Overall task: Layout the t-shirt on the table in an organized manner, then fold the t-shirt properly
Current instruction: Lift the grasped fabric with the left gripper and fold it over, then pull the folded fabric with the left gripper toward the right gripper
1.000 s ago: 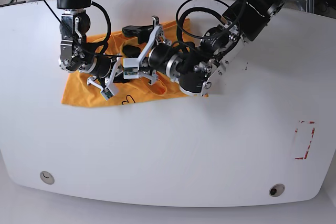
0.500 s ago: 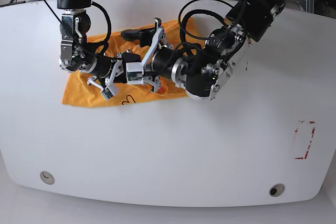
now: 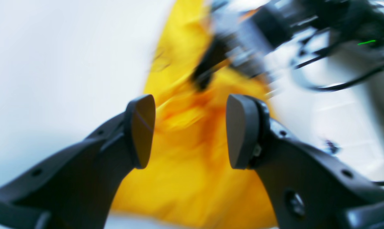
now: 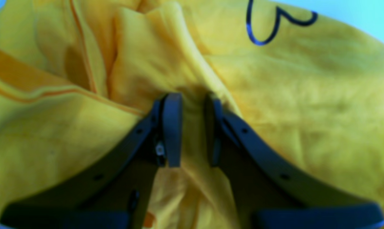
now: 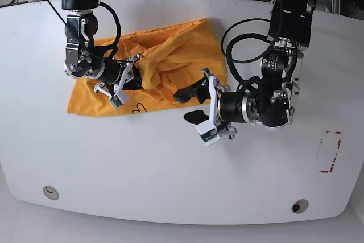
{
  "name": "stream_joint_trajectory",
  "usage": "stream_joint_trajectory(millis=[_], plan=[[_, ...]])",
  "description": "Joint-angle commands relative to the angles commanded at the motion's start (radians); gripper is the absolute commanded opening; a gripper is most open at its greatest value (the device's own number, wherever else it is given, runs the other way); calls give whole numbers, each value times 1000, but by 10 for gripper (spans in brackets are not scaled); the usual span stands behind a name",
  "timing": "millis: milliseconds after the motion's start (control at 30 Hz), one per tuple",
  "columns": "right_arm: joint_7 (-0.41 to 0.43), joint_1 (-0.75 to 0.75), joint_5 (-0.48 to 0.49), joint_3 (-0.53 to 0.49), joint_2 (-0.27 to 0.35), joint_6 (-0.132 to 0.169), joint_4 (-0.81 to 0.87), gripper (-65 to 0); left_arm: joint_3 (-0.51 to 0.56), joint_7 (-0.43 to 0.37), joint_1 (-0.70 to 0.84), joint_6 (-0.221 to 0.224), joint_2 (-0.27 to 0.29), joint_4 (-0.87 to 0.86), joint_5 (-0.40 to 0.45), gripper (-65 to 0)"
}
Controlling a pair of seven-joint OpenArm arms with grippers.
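The right gripper (image 4: 192, 130) pinched a raised fold of the t-shirt (image 5: 165, 55); the left gripper (image 5: 190, 105) hung spread and empty just beside its hem.

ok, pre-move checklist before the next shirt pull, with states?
1. Right hand pinching a fold of the t-shirt: ok, pads closed on fabric.
2. Left hand free of cloth: ok, open, nothing between the pads.
3. Left hand over the shirt's near edge: ok in the base view.
4. Shirt laid flat: not ok, bunched and wrinkled.
5. Sleeves and collar located: cannot tell.
6. Bare table in front for spreading: ok.
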Motion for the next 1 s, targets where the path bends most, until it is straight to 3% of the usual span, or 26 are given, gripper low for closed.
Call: stream_joint_trajectory(millis=[167, 300, 467, 767, 1000], plan=[[0, 0, 0, 0, 0, 0, 0, -526, 25, -94, 40, 0, 0, -5, 170, -314], [0, 2, 0, 2, -6, 0, 0, -526, 60, -130, 48, 0, 0, -54, 222, -314], [0, 2, -8, 6, -29, 0, 0, -526, 63, -135, 46, 0, 9, -123, 201, -314], [0, 2, -8, 2, -34, 0, 0, -526, 32, -137, 44, 0, 87, -247, 196, -314], [0, 2, -8, 5, -32, 0, 0, -526, 38, -230, 12, 0, 115, -367, 206, -313]])
